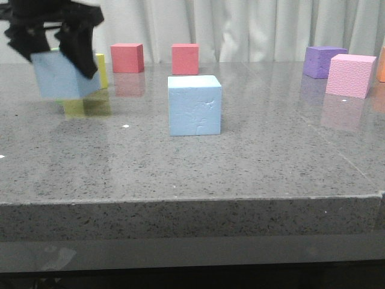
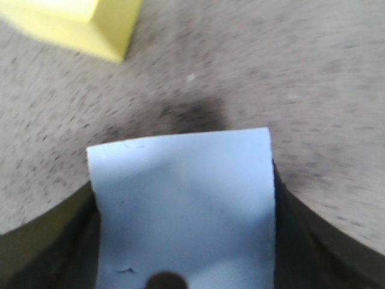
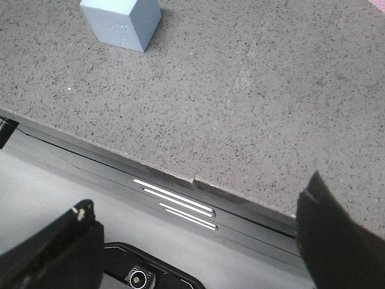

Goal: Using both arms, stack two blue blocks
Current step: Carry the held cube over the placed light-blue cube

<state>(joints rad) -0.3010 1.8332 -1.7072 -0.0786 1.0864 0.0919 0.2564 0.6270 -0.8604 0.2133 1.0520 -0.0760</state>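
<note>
The left hand [image 1: 60, 45] grips one blue block [image 1: 63, 81] between its dark fingers [image 2: 301, 241] and holds it tilted in the air at the far left, above the grey speckled surface [image 1: 240, 162]. A yellow cube [image 1: 99, 69] stands just behind the lifted block, partly hidden by it. From the left wrist view the held block [image 2: 183, 205] fills the space between the fingers, its face smooth and pale with a small scuff near the lower edge, and the yellow cube [image 2: 90, 24] lies on the surface beyond it.

The right hand [image 3: 198, 253] hangs with its fingers spread wide apart and nothing between them, off the near edge of the surface, over the front rail.

The second blue block [image 1: 194, 105] sits flat near the middle of the surface, well apart from the held one, with bare stone on all sides and a broad open strip between it and the near edge. Its front face shows faint cracks and scuffs. The right wrist view shows this block [image 3: 120, 24] standing alone, well in from the edge.

Counted in the front view: two blue blocks, two red cubes [image 1: 127, 58] [image 1: 184, 58] along the back, one yellow, one purple cube [image 1: 323, 61] and one pink cube [image 1: 351, 75] at the far right, the pink touching or just in front of the purple.
</note>
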